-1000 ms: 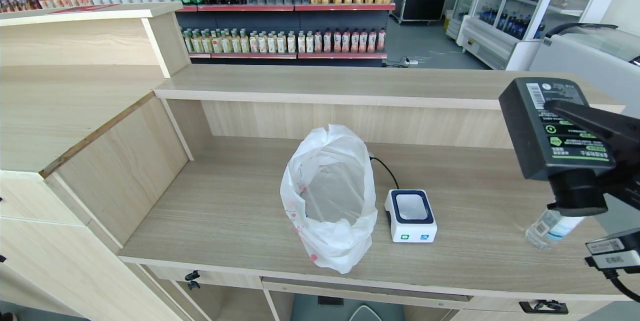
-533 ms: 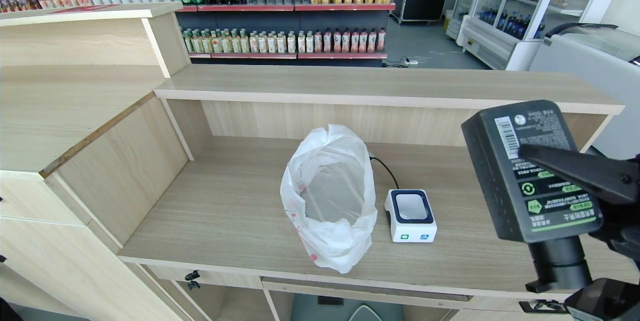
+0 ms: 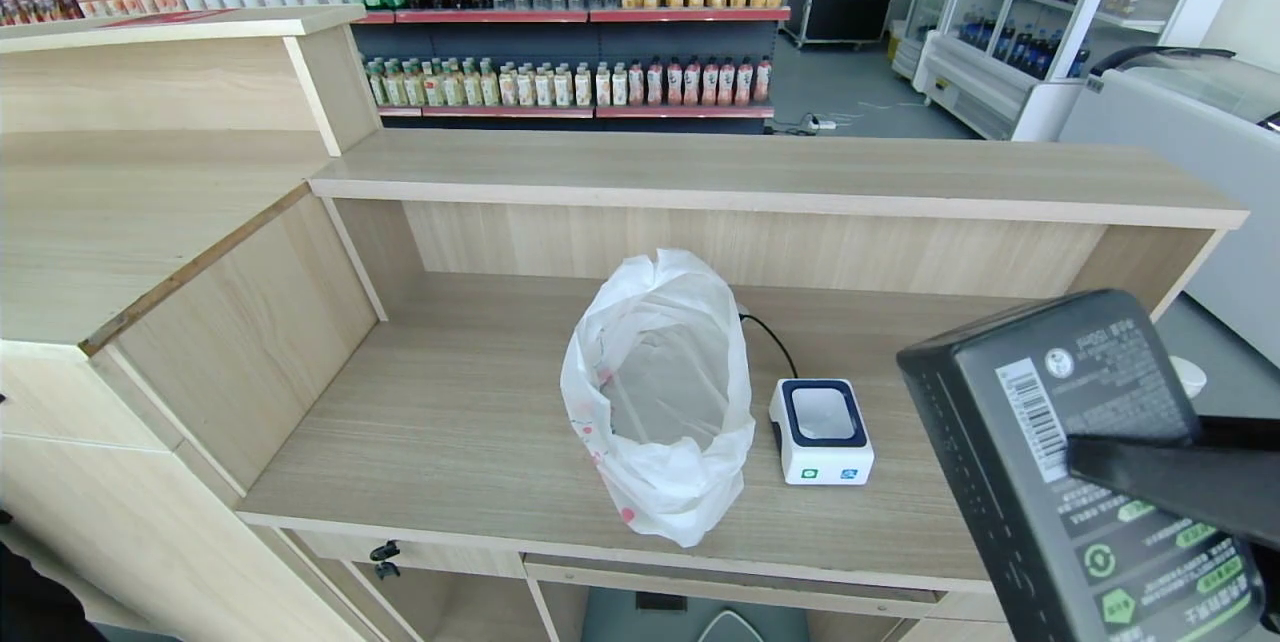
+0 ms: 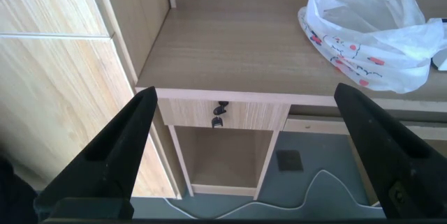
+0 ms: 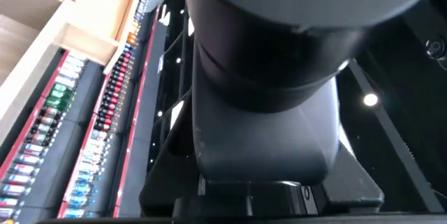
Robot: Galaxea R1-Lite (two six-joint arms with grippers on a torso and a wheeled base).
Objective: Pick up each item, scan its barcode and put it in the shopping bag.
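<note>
Black bottle (image 3: 1010,502) cut off btm-right; label txt too small.

The bottle (image 3: 1010,492) is matte black, with a white barcode label and bright green badges on its face. The shopping bag (image 3: 655,402) is translucent white, dotted with pink-red spots. The scanner (image 3: 820,430) has a white body, a navy frame around a pale grey window, and small green and blue squares in front; its cable (image 3: 770,337) is black. The surface (image 3: 450,422) is pale, streaky wood grain. The left end effector (image 4: 244,91) is black.
</note>
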